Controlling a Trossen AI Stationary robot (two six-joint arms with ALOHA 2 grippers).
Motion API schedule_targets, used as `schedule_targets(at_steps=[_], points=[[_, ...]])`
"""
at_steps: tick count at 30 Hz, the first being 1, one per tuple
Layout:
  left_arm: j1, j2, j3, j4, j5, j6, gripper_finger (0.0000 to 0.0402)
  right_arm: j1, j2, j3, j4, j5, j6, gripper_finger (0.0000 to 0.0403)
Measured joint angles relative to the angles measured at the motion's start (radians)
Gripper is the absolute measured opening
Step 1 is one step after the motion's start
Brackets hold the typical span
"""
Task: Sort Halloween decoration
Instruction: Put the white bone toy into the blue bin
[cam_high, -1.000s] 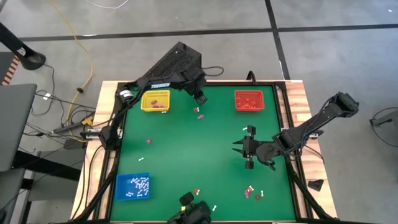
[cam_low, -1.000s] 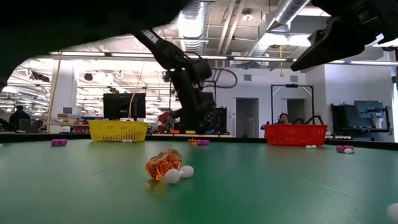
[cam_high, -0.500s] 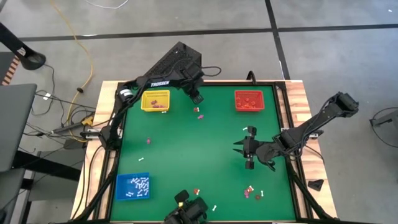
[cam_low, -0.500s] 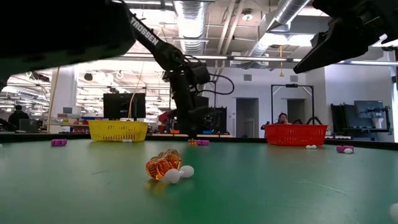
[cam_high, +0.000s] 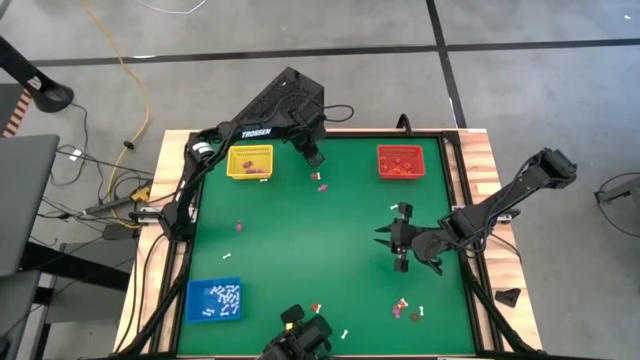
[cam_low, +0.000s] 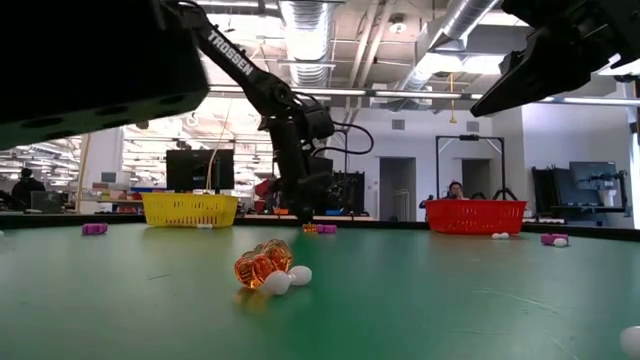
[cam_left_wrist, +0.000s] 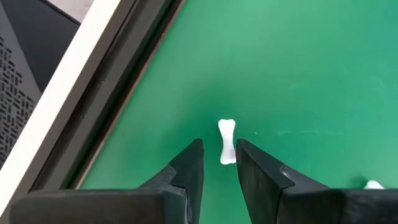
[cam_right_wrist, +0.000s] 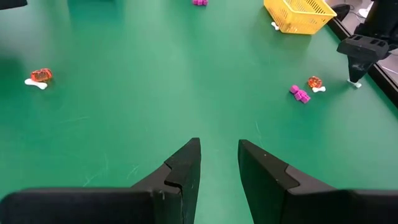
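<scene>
**Left arm poised over a bone at the far rail**

Closest to me on the green table (cam_high: 300, 250), an orange trinket (cam_low: 262, 266) lies touching a small white piece (cam_low: 297, 275). To one side sits the blue tray (cam_high: 190, 300), holding white stick-like pieces (cam_high: 224, 298). A small mixed cluster (cam_high: 405, 310) is scattered toward the right side.

Further in, the right gripper (cam_right_wrist: 217, 146) hangs over bare mat at mid-table. Its arm stretches in from the right edge, and its fingers are parted with nothing between them. A lone purple trinket (cam_high: 239, 227) lies well off to the left.

Beyond that, a purple piece (cam_right_wrist: 300, 94) and an orange piece (cam_right_wrist: 314, 82) lie close together between the two far trays. The yellow tray (cam_high: 250, 149) stands far left, the red tray (cam_high: 400, 148) far right.

The left arm bends over the yellow tray, its wrist tipped steeply down beside the far rail (cam_left_wrist: 93, 112). The left gripper (cam_left_wrist: 219, 148) is unclenched. A white bone (cam_left_wrist: 227, 142) lies on the mat in the gap at its tips, and neither finger visibly touches it.
</scene>
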Motion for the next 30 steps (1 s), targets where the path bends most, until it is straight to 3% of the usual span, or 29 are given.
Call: schedule_targets(at_steps=[17,25,30], points=[[0.010,0.040,0.016,-0.032,0.017,0.055,0.0081,0.006,0.000,0.000,0.009,0.001,0.017,0.0138],[-0.003,0.043,0.014,-0.046,0.007,0.116,0.0012,0.006,0.000,0.000,0.007,0.001,0.016,0.0138],[-0.017,0.041,0.013,-0.070,-0.001,0.170,0.0009,0.006,0.000,0.000,0.007,0.000,0.017,0.0138]])
